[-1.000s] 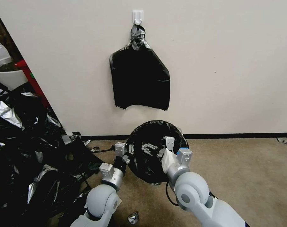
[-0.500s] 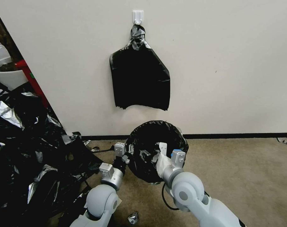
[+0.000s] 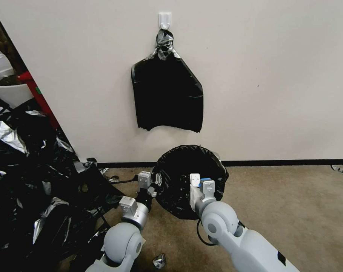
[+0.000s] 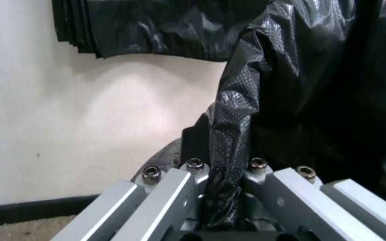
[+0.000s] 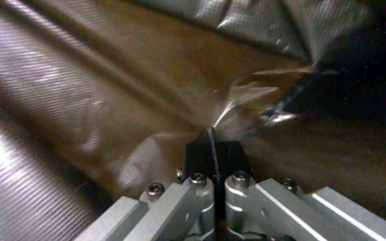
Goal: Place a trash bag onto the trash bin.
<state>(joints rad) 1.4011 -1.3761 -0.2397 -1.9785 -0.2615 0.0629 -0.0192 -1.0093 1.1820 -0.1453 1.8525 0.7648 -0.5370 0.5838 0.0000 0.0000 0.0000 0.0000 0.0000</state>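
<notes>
A: What's the room like from the head view?
B: A pale wall (image 3: 277, 75) over tan carpet (image 3: 292, 204). A stack (image 3: 167, 94) of black bags hangs from a white hook (image 3: 164, 19) at twelve o'clock. A heap of black and silver scraps (image 3: 31, 181) fills nine o'clock, with a plant pot (image 3: 9, 88) above it.
A: And the bag?
B: The bag (image 3: 179, 170) sits at centre, stretched round and dark over the bin (image 3: 216, 154), of which just a cream sliver of rim peeks at the bag's two o'clock edge. The left gripper (image 3: 156, 180) is at the bag's nine o'clock edge; the right gripper (image 3: 194, 185) reaches into the middle.
A: Left wrist view?
B: The left gripper (image 4: 226, 160) has its fingers closed on a bunched fold of bag (image 4: 264, 83), plastic pinched between them. The stack's (image 4: 139, 30) lower edge hangs above, against the wall (image 4: 90, 117).
A: Right wrist view?
B: The right gripper (image 5: 214, 147) has its fingers pressed together with a thin sheet of bag (image 5: 112, 83) clamped between them, film creasing outward from the tips.
</notes>
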